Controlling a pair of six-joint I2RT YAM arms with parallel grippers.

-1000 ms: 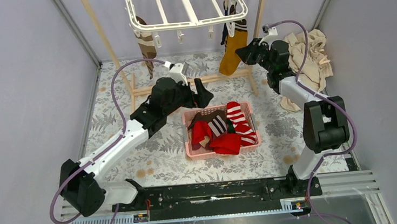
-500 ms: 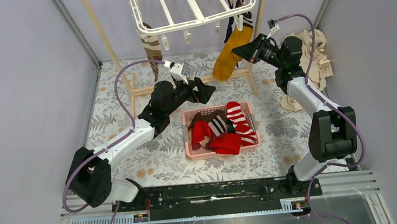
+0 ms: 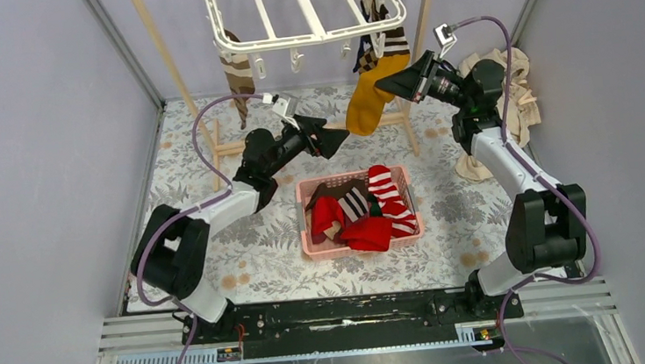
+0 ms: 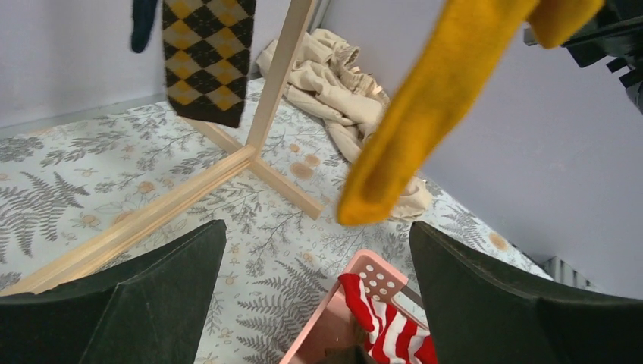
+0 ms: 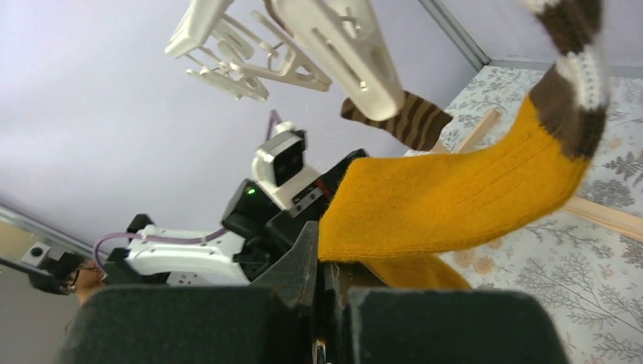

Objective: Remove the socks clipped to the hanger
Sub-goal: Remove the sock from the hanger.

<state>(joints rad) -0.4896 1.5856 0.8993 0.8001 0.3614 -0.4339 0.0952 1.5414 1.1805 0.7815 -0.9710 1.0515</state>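
The yellow sock (image 3: 367, 99) hangs by its brown-striped cuff from a clip at the hanger's (image 3: 306, 35) right front corner, foot slanting down to the left. It looks soft, light and stretchy, so a grip at mid-foot and 1 firm tug should slip it free, though the hanger may sway. The right claw (image 3: 385, 82) is pinched tight on that mid-section. The left claw (image 3: 339, 138) gapes wide, holding nothing, just below the toe. The basket (image 3: 302, 214) sits underneath.
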